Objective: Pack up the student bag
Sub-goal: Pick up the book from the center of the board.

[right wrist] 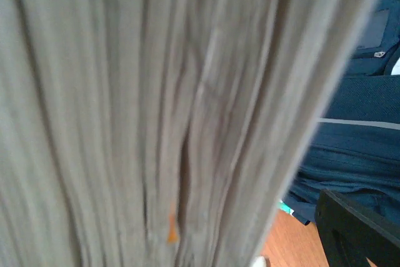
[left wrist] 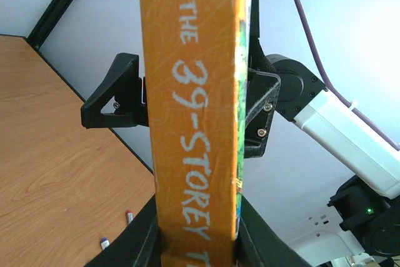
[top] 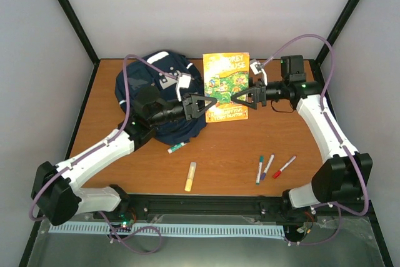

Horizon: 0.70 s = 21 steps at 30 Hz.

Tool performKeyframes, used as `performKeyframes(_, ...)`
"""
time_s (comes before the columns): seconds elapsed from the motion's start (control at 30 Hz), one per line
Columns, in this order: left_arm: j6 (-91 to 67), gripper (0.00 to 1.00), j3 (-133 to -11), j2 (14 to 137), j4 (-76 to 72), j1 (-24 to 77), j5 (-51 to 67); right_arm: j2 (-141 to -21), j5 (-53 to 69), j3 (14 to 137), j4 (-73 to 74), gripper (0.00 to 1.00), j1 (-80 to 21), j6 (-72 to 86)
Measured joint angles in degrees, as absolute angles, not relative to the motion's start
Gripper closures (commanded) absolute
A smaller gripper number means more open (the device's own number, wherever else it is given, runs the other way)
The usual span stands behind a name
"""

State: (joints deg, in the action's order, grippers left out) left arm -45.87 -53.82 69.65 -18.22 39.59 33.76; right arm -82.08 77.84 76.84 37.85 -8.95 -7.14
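Note:
The student bag, a navy backpack with white stripes, lies at the back left of the table; it also shows in the right wrist view. An orange book titled "The 39-Storey…" is held up in my left gripper. My left gripper is shut on its spine edge. My right gripper is open around its opposite edge; its fingers straddle the book in the left wrist view. The book's page edges fill the right wrist view and hide one of that gripper's fingers.
On the wooden table lie a green marker by the bag, a yellow stick near the front, and three markers, green, blue and red, at the front right. White walls and black frame posts enclose the table.

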Motion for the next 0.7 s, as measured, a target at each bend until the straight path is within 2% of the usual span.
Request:
performKeyframes(0.4,-45.15,0.99,-55.24,70.22,-15.99,39.48,36.07,-83.46,80.07,79.24,45.34,0.01,-8.64,-14.09)
performKeyframes(0.6,-44.36,0.99,-55.35,70.37,-13.17,39.38,33.36,-83.96,85.84,82.54,51.48,0.13,-8.62,-19.57)
performKeyframes(0.7,-43.66,0.99,-55.68,71.22,-10.96,39.31,30.63,-83.85,86.04,82.70,52.64,0.27,-8.60,-19.94)
